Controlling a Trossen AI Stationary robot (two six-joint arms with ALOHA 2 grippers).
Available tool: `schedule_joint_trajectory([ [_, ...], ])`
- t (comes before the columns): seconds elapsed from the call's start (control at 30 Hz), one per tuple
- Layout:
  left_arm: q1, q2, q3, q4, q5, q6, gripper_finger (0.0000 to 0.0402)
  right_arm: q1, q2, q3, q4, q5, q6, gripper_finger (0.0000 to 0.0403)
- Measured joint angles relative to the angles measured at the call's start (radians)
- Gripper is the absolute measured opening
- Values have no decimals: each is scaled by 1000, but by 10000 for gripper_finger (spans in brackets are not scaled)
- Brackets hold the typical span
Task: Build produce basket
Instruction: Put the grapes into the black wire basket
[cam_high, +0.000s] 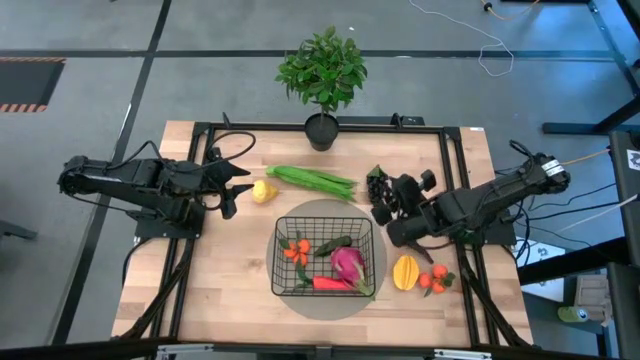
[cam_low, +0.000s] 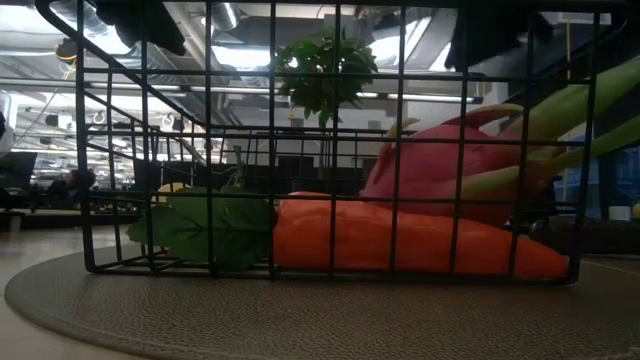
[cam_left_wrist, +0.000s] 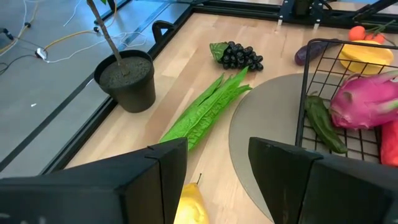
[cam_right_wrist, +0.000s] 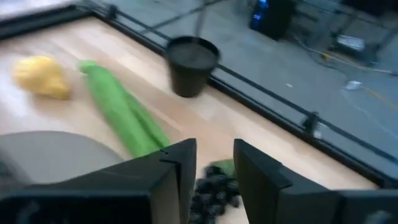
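Observation:
The black wire basket (cam_high: 280, 262) stands on a round grey mat (cam_high: 383, 262). It holds orange tomatoes (cam_high: 296, 250), a dark green cucumber (cam_high: 333, 244), a pink dragon fruit (cam_high: 348, 263) and a red chili (cam_high: 330, 284). My left gripper (cam_high: 240, 190) is open just left of the yellow pear (cam_high: 263, 191). In its wrist view the pear (cam_left_wrist: 189, 205) shows between the fingers. My right gripper (cam_high: 383, 206) hovers open by the black grapes (cam_high: 376, 182), which show just past its fingertips (cam_right_wrist: 214, 186). The green beans (cam_high: 312, 180) lie flat on the table.
A mango (cam_high: 405, 271) and more tomatoes (cam_high: 435, 281) lie right of the mat. A purple eggplant (cam_left_wrist: 311, 51) lies near them. The potted plant (cam_high: 321, 128) stands at the far edge, behind the beans. Bare wood lies left of the basket (cam_high: 225, 270).

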Motion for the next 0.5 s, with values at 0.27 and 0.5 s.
schedule_joint_trajectory([
  [0.27,0,0,0,0,0,0,160,-297,0,-93,9,-334,70,107],
  [0.5,0,0,0,0,0,2,160,-486,0,-203,266,-586,-48,107],
])
